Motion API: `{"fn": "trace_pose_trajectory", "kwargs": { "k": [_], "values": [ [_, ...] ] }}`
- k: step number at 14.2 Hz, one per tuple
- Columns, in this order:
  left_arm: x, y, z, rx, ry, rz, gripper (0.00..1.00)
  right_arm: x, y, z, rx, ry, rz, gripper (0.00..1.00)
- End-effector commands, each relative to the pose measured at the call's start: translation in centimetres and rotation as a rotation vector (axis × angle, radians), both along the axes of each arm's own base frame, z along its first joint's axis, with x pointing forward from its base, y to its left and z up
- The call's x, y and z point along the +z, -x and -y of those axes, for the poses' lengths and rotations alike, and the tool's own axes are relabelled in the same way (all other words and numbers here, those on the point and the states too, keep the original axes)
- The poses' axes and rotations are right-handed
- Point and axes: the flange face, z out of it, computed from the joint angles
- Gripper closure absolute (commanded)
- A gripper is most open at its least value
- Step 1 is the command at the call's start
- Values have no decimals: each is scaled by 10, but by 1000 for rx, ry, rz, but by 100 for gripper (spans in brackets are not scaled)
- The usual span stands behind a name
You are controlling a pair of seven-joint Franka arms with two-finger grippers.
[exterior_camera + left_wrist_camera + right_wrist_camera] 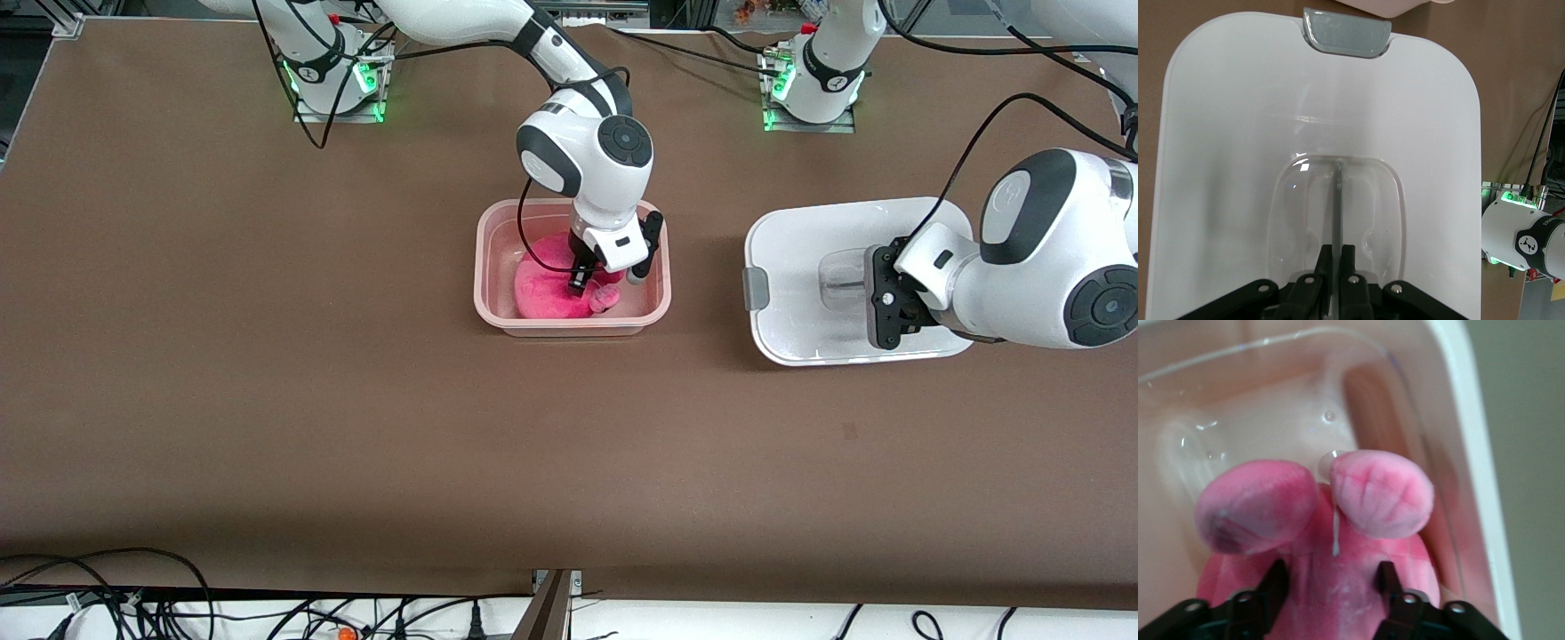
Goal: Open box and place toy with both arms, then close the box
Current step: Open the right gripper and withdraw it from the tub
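The box (484, 267), a pinkish translucent tub, stands open mid-table with the bright pink toy (544, 289) inside it. My right gripper (605, 280) reaches down into the tub. In the right wrist view its fingers (1275, 583) stand apart on either side of the toy's body (1338, 600), below the pale ears (1381, 490); my right gripper (1331, 577) is open. The white lid (800, 258) is held up above the table toward the left arm's end. My left gripper (1337, 252) is shut on the thin rib of the lid's clear handle (1337, 193).
A grey clip (1346, 37) sits on the lid's end that faces the tub. Cables (133, 596) trail along the table's edge nearest the front camera. Both arm bases (338, 76) stand on the edge farthest from it.
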Motion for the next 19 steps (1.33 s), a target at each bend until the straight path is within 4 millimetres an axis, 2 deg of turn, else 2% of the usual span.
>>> {"fn": "trace_pose_trajectory", "kwargs": {
  "k": [1,4,6,8,9,10,12,15,16,18,19],
  "values": [
    [6,-2,1,-30,-9,2,100,26,-27,20,-96,-57,-15,0],
    [5,-2,2,-32,-9,0,100,82,-90,87,-233,-163,-12,0],
    [4,-2,2,-32,-8,-2,100,122,-110,120,-282,-200,21,0],
    [3,-2,2,-33,-7,-3,100,156,-112,143,-317,-189,24,0],
    [3,-2,2,-33,-7,-3,100,175,-118,162,-349,-188,37,0],
    [3,-2,2,-33,-7,-3,100,194,-124,186,-387,-187,46,0],
    [3,-2,5,-37,-6,-3,100,225,-135,245,-481,-193,18,0],
    [7,-2,9,-45,-2,3,100,268,-129,326,-574,-207,-16,0],
    [10,-2,14,-54,5,9,100,282,-123,344,-595,-215,-11,0],
    [19,1,47,-85,54,20,100,300,-113,378,-636,-213,-24,0],
    [26,4,72,-113,79,33,100,305,-111,392,-659,-210,-32,0]
  ]
}}
